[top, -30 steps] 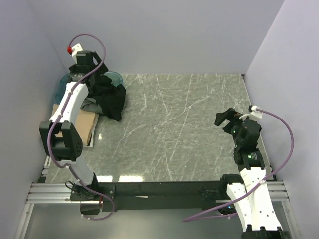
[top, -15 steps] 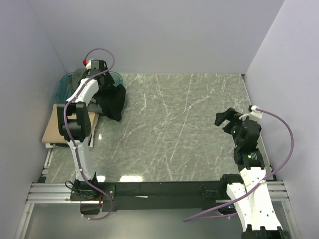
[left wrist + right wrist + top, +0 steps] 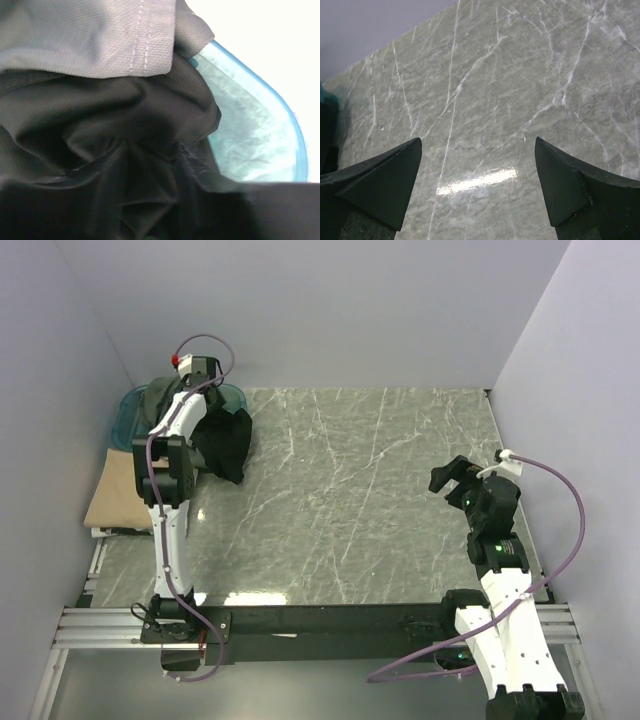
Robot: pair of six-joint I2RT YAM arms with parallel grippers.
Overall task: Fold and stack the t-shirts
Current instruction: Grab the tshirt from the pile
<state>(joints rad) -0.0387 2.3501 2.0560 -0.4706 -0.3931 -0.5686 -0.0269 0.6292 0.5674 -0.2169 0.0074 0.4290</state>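
A black t-shirt (image 3: pixel 226 440) spills out of the teal tub (image 3: pixel 128 408) onto the table. In the left wrist view its cloth (image 3: pixel 125 150) bunches into folds right under the camera. A grey t-shirt (image 3: pixel 100 35) lies above it, and the tub wall (image 3: pixel 250 135) is at the right. My left gripper (image 3: pixel 188 388) is down in the tub on this pile, its jaws lost in the dark cloth. A tan t-shirt (image 3: pixel 112 498) lies flat at the table's left edge. My right gripper (image 3: pixel 477 145) hangs open over bare table at the right (image 3: pixel 450 478), holding nothing.
The tub stands in the back left corner against the walls. The marble table (image 3: pixel 360 490) stretches between the two arms. The left arm's forearm (image 3: pixel 165 460) crosses above the tan t-shirt's right side.
My left arm has dipped its gripper into the cloth pile in the tub. The right arm has barely moved.
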